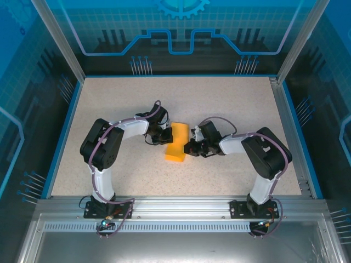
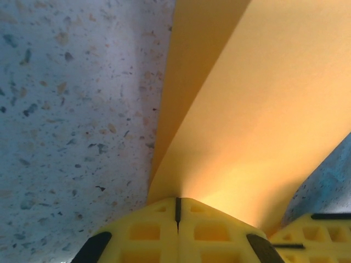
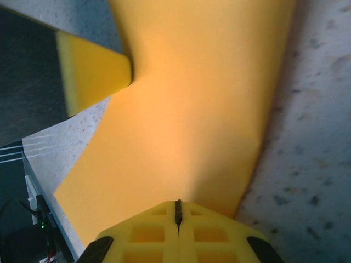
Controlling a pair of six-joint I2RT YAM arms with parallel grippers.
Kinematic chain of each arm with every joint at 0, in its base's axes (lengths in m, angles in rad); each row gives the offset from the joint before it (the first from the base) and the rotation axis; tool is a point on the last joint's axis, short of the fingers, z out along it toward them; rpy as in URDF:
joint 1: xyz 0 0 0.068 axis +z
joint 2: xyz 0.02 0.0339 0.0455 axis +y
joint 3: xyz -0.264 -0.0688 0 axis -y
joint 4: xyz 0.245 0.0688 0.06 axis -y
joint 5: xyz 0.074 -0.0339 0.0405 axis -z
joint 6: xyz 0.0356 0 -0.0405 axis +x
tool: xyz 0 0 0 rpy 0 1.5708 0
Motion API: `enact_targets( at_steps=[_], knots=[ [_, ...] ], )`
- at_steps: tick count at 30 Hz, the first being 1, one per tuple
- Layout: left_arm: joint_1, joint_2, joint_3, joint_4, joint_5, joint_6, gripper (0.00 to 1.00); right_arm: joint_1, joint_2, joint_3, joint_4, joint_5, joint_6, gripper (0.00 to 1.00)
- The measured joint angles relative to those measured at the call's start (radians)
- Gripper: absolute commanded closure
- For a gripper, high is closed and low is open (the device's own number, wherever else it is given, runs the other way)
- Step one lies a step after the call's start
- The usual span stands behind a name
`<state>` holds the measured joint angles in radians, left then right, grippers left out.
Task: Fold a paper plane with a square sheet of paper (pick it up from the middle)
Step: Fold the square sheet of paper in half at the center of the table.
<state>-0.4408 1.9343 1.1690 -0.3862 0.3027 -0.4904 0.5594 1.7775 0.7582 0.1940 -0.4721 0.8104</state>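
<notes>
Blue patterned panels [image 1: 181, 33] wall in a pale, speckled tabletop [image 1: 109, 98], and both arms bend inward until they meet near its middle. Between them sits the square sheet of paper [image 1: 176, 143], orange-yellow and doubled over into an oblong. The left tool [image 1: 162, 134] is up against one long side of it and the right tool [image 1: 192, 147] against the opposite side. Seen from the left wrist, that tool's yellow fingers [image 2: 148, 230] are pressed together with only a thin dark seam between them. The paper springs straight from their tips and runs ahead in two layers, the shaded one showing along the left side. Just to the right of the tool, part of the other tool's yellow gridded fingers shows. From the right wrist the picture is much the same: the tips are closed tight on the paper, which spreads out ahead of them. Ahead and to the left, a yellow finger of the left tool meets the sheet's far edge.
</notes>
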Motion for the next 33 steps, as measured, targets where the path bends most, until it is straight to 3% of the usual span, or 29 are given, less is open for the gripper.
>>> enact_targets(
  at_steps=[33],
  knots=[
    [0.0,0.0,-0.001,0.003,0.0,0.0,1.0,0.053,-0.054,-0.061,0.021,0.019,0.021,1.0]
  ],
)
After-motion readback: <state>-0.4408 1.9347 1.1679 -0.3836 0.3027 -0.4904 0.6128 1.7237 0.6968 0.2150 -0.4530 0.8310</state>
